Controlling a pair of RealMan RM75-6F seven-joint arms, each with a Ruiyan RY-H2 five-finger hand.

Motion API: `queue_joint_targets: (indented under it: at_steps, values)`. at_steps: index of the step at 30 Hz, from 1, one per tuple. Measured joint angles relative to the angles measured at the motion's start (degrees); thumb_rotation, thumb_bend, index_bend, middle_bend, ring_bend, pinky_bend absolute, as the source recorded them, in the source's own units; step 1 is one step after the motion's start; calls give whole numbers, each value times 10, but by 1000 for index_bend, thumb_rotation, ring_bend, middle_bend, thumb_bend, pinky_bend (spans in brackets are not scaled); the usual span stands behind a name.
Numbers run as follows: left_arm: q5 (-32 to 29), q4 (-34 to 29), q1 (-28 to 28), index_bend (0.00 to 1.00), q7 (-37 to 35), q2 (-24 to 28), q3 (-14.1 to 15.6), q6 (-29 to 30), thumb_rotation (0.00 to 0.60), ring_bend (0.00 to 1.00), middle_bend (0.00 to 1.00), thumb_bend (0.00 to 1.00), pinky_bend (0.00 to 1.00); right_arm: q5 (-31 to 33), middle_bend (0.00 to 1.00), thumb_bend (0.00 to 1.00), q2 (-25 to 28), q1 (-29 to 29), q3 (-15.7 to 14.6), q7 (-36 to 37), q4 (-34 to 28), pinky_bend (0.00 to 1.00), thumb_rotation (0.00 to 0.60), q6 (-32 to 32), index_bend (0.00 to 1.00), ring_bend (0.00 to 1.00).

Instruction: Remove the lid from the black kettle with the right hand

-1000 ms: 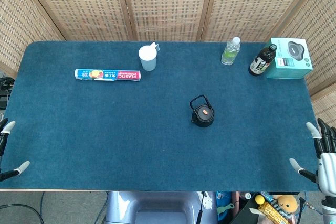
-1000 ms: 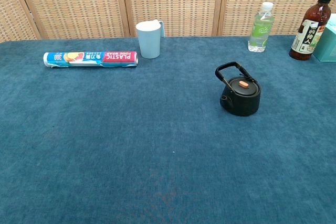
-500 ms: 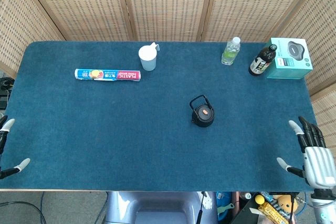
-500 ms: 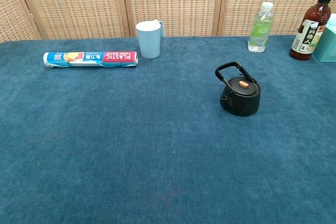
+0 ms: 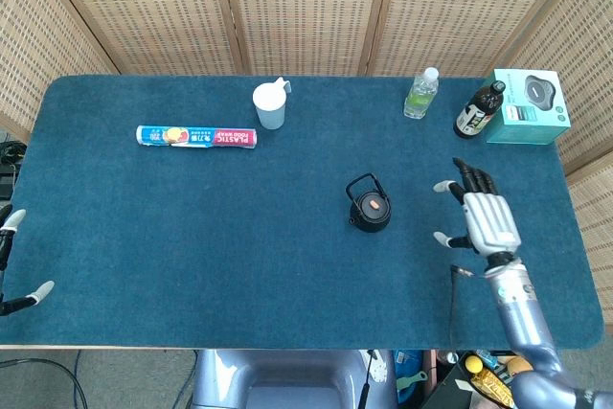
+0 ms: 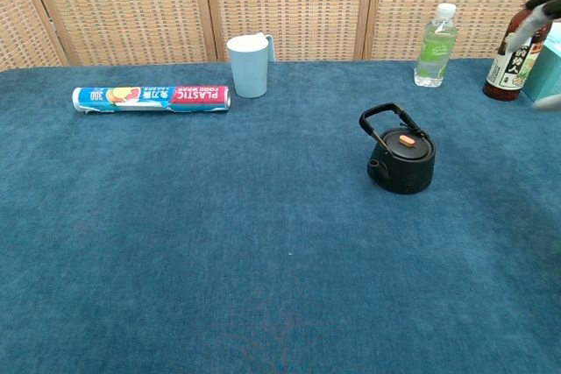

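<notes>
The black kettle (image 5: 369, 206) (image 6: 402, 159) stands upright near the middle of the table, its handle tipped toward the back left. Its lid (image 5: 371, 204) (image 6: 407, 141) sits on top with an orange knob. My right hand (image 5: 484, 216) hovers open to the right of the kettle, fingers spread and pointing away, well apart from it. In the chest view only blurred fingertips (image 6: 542, 4) show at the right edge. My left hand (image 5: 11, 261) shows only as two fingertips at the left edge of the head view, apart and empty.
A roll of plastic wrap (image 5: 195, 137) (image 6: 151, 97) lies at the back left, with a white cup (image 5: 270, 105) (image 6: 249, 65) beside it. At the back right stand a clear bottle (image 5: 420, 93) (image 6: 436, 45), a dark bottle (image 5: 477, 110) (image 6: 512, 50) and a teal box (image 5: 529, 105).
My right hand has swung down from the table's front right corner and inward over the table, toward the kettle's right side. The left hand has barely moved.
</notes>
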Motion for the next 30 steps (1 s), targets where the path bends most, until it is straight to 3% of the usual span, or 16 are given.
queue_joint_targets:
  at_steps: [6,12,21,30]
  values:
    - [-19,3,-6,0,-8,2,-6,-15,600,0,0,141,0,142,0,276,-124,106,27,-90,71,0,600,-3,414,0]
    - [-26,4,-10,0,-6,1,-6,-24,600,0,0,141,0,180,0,289,-209,166,37,-126,153,0,600,9,429,0]
    - [-34,5,-14,0,-6,0,-7,-32,600,0,0,141,0,182,0,304,-269,190,34,-141,222,0,600,42,455,0]
    - [-31,3,-15,0,-4,-1,-5,-32,600,0,0,141,0,226,0,319,-289,183,34,-158,243,0,600,56,507,0]
